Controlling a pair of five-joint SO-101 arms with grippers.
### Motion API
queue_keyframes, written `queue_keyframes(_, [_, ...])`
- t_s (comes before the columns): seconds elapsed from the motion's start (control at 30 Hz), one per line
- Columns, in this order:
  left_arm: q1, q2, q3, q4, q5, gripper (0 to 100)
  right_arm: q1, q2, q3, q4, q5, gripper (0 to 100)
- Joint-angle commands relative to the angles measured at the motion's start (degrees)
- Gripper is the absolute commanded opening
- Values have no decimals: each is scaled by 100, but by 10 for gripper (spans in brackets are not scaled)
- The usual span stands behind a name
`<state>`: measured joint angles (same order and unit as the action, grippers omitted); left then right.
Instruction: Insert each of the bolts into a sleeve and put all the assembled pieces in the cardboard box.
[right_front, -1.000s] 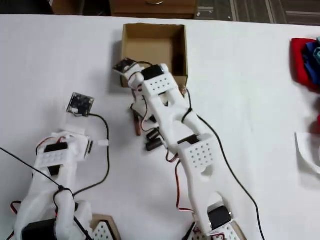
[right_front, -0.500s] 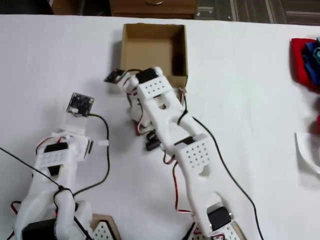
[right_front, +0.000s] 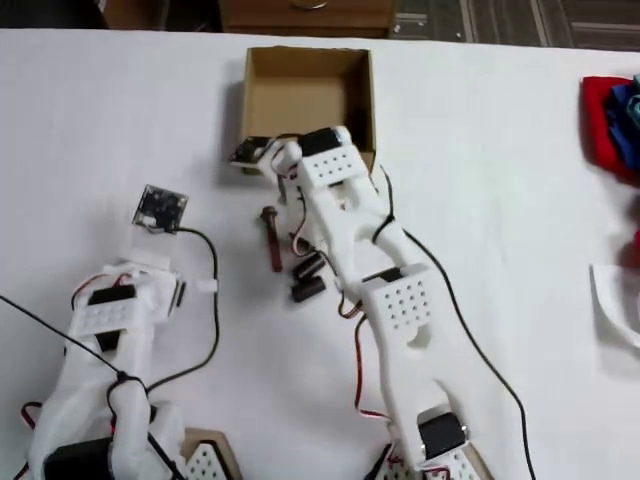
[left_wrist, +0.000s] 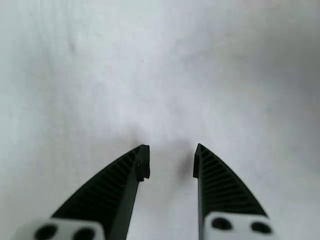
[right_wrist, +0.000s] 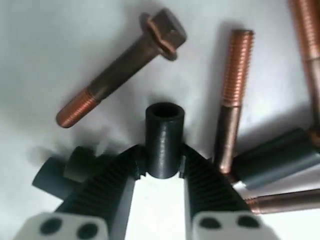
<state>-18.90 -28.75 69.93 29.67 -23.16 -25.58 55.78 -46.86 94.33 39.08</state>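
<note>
From above, the cardboard box (right_front: 250, 100) stands open at the far side of the tabletop (right_front: 480, 150) with its brown floor showing. The right arm (right_front: 345, 215) has its wrist at the box's near wall. A bolt (right_front: 270, 238) lies on the tabletop just beside that arm, and two loose sleeves (right_front: 307, 268) lie next to the bolt. Half a second ago the right arm was a little farther left and covered most of the bolt; it has shifted right and the bolt is now in sight. The left arm (right_front: 110, 320) is where it was.

In the left wrist view, the left fingers (left_wrist: 120, 195) are apart with a narrow gap between the tips, over the white tabletop.

In the right wrist view, the right fingers (right_wrist: 115, 185) grip a black sleeve (right_wrist: 165, 137) between their tips, its open end pointing away from them. A hex-headed bolt (right_wrist: 122, 67) lies beyond it, not touching. A second bolt (right_wrist: 232, 95) lies just beside the sleeve.
</note>
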Motion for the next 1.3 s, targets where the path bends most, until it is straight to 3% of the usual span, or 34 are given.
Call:
queue_keyframes(0.0, [-35,-105,-13,-88,0,168,57,-66,-35,-119,44,31])
queue_keyframes(0.3, [-35,-105,-13,-79,0,168,-268,-66,-44,-286,88,190])
queue_keyframes(0.5, [-35,-105,-13,-79,0,168,-233,-31,-44,-549,97,144])
queue_keyframes(0.63, [-35,-105,-13,-79,0,168,-233,-31,-44,-558,70,6])
queue_keyframes(0.9, [-35,-105,-13,-79,0,168,-224,-804,-44,48,-255,22])
queue_keyframes(1.1, [-35,-105,-13,-79,0,168,-198,-2431,26,673,-905,22])
queue_keyframes(1.27, [-35,-149,-101,-62,9,168,330,-4084,1037,664,-1213,22])
